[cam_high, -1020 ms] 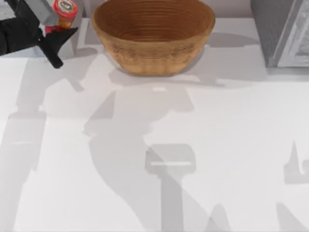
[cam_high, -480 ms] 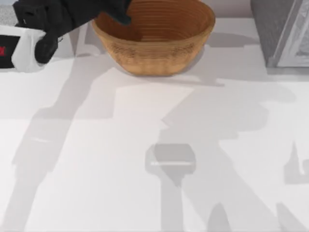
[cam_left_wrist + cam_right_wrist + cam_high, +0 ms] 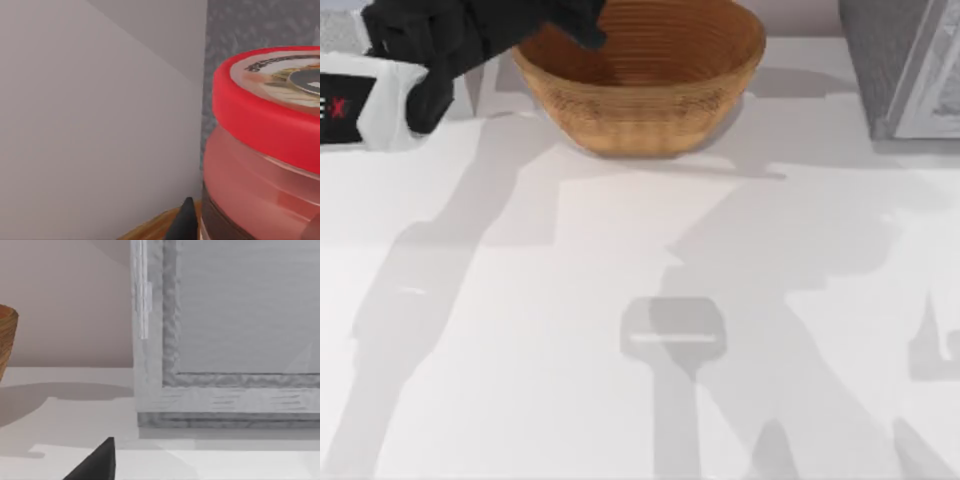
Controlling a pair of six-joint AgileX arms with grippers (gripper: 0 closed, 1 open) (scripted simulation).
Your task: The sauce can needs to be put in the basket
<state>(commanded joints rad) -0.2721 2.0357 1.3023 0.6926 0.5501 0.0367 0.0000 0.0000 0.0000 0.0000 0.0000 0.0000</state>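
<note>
The left pincer (image 3: 582, 22) is reaching over the rear left rim of the wicker basket (image 3: 650, 110), which is sitting at the back of the white counter (image 3: 620, 300). It is closed around the sauce can (image 3: 265, 150), holding it above the basket rim. The right pincer (image 3: 97, 462) is hanging near a grey cabinet (image 3: 230, 330); its opening cannot be determined.

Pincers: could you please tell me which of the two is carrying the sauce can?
The left pincer: the sauce can sits against it over the basket rim; the right pincer faces the grey cabinet.
</note>
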